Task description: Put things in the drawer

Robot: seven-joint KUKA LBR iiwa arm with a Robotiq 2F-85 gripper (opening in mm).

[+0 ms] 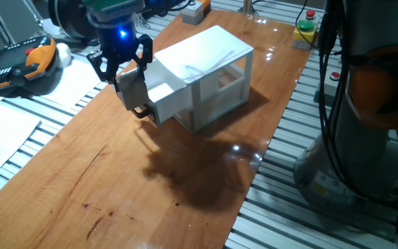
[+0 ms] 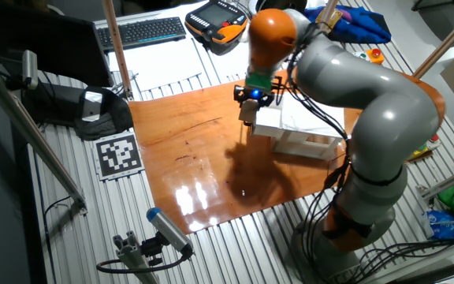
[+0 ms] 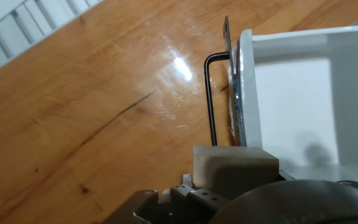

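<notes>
The end effector (image 1: 124,69) hangs in the upper left of one fixed view, right at the front of the pulled-out drawer (image 1: 163,95) of the white cabinet (image 1: 216,66). In the hand view the small wooden cube (image 3: 234,167) sits at the bottom centre of the frame, pressed against the hardware below it — it looks clenched between the fingers, though the fingers themselves are barely visible there.

The drawer's white interior (image 3: 294,106) fills the right side of the hand view, empty as far as can be seen. The black bar handle (image 3: 211,99) stands just left of the drawer front, and the cube lies roughly in line with that front panel rather than clearly over the cavity.

The step in hand appears to be carrying the cube over the drawer opening and letting it go. To do it well, the cube should shift toward the right of the hand view until it is fully past the front panel and over the white floor — releasing now risks it catching the panel's top edge or dropping onto the wooden tabletop (image 1: 116,180) beside the handle. Lowering a little inside the walls before opening would likely keep it from bouncing out.
</notes>
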